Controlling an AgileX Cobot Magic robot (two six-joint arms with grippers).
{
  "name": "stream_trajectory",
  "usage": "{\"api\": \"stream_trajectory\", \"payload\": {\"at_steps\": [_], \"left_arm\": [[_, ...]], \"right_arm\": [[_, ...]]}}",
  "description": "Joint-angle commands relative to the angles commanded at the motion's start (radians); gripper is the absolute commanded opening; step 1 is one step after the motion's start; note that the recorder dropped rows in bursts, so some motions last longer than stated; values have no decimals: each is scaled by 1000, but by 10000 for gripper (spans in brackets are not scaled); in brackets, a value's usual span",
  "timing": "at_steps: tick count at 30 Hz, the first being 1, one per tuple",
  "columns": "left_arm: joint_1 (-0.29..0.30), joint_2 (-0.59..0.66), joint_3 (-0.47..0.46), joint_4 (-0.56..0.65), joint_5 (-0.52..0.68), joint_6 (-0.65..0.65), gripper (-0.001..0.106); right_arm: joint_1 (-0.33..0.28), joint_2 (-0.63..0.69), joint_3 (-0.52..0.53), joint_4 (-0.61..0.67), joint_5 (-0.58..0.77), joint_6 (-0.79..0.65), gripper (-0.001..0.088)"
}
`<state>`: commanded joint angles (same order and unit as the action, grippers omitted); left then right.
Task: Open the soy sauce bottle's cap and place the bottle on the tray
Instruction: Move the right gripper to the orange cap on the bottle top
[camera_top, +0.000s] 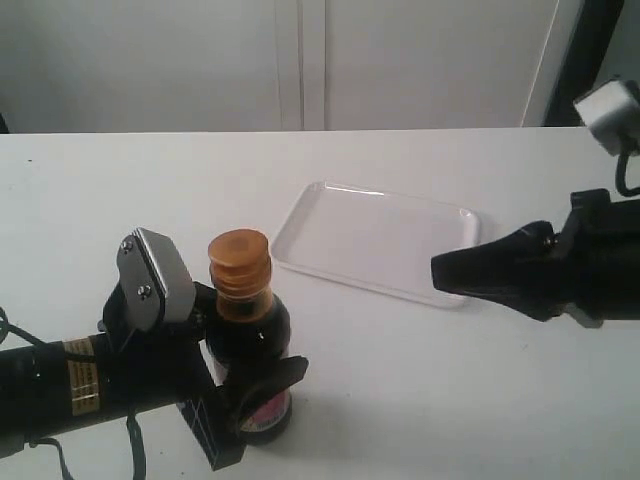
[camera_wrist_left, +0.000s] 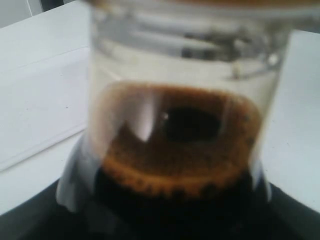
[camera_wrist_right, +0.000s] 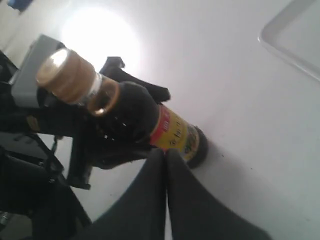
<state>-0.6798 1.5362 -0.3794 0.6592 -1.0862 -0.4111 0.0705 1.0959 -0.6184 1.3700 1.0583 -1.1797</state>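
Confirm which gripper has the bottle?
The left gripper: its fingers clamp the soy sauce bottle. The right gripper is shut, empty, beside the tray.

We see open surface (camera_top: 400, 370) between bottle (camera_top: 250, 340) and tray (camera_top: 375, 240); only the right pincer (camera_top: 440, 270) overhangs the tray's corner

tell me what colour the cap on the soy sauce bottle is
Orange-brown; the cap shows best in the exterior view, closed on top of the soy sauce bottle.
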Motion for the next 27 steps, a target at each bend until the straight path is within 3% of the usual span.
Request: {"api": "stream_trajectory", "payload": {"at_steps": [6, 13, 20, 27], "left_arm": [[0, 0, 0, 0, -13, 2, 0], [0, 0, 0, 0, -13, 7, 0], [0, 0, 0, 0, -13, 12, 0], [0, 0, 0, 0, -13, 12, 0]], "right_arm": [[151, 115, -2, 91, 18, -49, 0], [320, 247, -79, 173, 13, -57, 0], [397, 314, -129, 192, -20, -57, 0], [435, 342, -161, 210, -41, -57, 0]]}}
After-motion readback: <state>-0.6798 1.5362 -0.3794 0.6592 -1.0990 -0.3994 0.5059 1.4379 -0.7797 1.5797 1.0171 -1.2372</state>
